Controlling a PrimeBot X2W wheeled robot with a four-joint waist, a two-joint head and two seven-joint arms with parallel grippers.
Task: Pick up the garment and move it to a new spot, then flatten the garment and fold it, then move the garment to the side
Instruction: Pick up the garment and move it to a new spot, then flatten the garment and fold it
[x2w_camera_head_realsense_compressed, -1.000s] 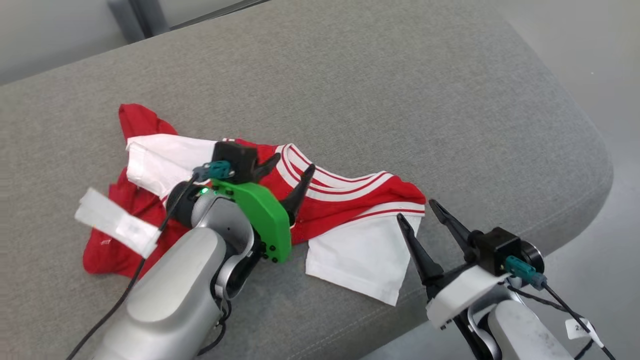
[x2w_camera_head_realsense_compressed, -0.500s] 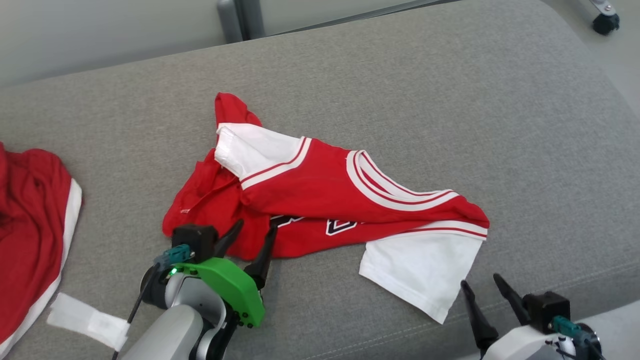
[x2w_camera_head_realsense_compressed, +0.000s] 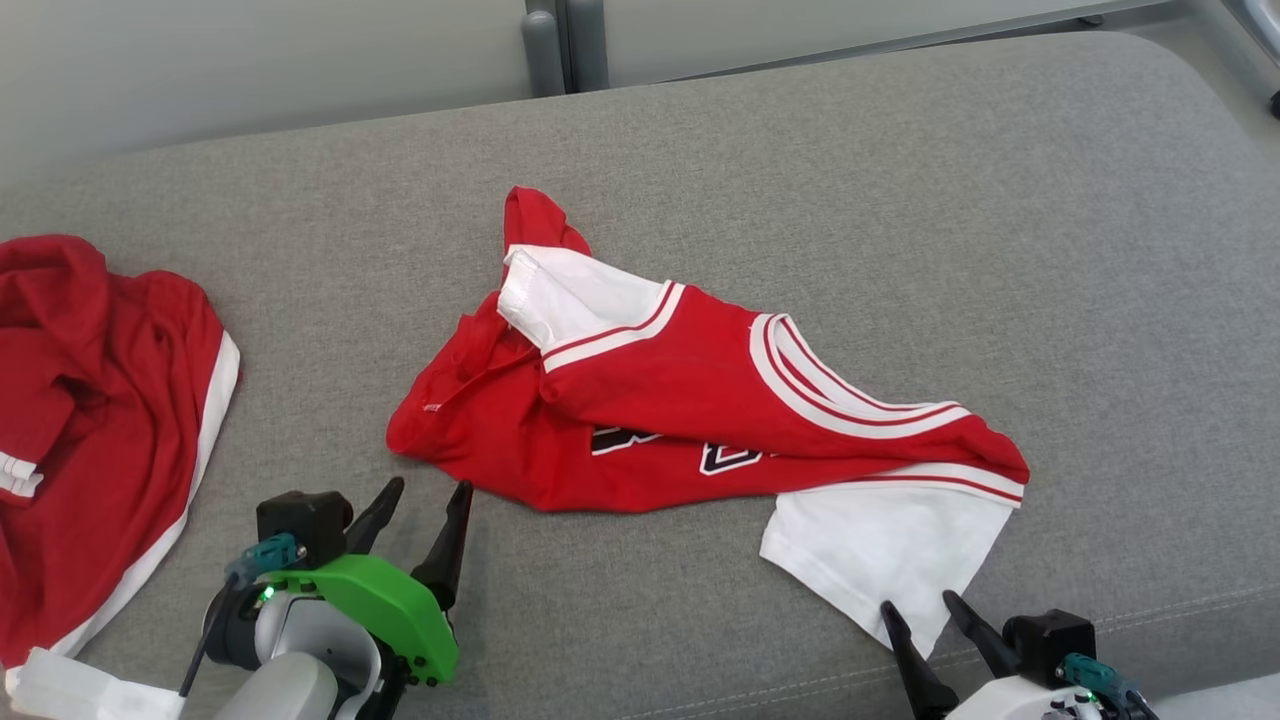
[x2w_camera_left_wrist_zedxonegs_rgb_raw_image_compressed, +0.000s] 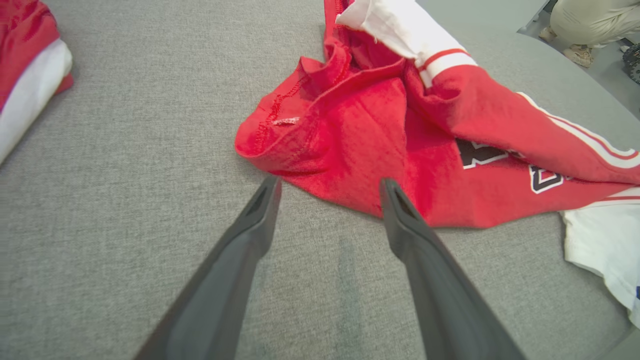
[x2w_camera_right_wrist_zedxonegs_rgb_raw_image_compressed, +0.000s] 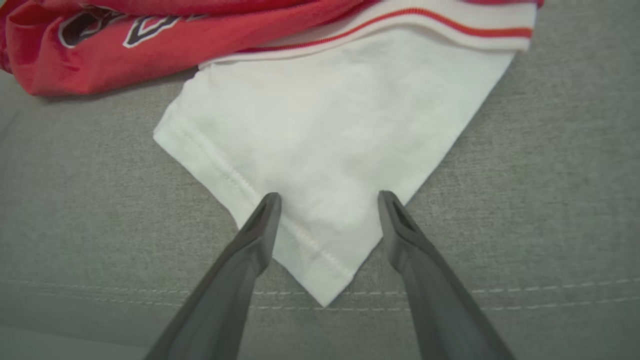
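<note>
Shirt (x2w_camera_head_realsense_compressed: 700, 400) of red and white jersey cloth lies crumpled in the middle of the grey cushion (x2w_camera_head_realsense_compressed: 900, 200), with one white sleeve (x2w_camera_head_realsense_compressed: 880, 550) spread toward the near edge. It looks light, limp and not slippery. It would likely sag and drag when lifted, so two holds well apart suit it. The left gripper (x2w_camera_head_realsense_compressed: 430, 486) hangs just beside the red hem corner (x2w_camera_left_wrist_zedxonegs_rgb_raw_image_compressed: 280, 140), fingers spread and holding nothing. The right gripper (x2w_camera_head_realsense_compressed: 917, 601) is likewise spread, its tips astride the sleeve's point; whether they touch the cloth is hard to tell. A second red garment (x2w_camera_head_realsense_compressed: 100, 400) lies well apart at the left.
</note>
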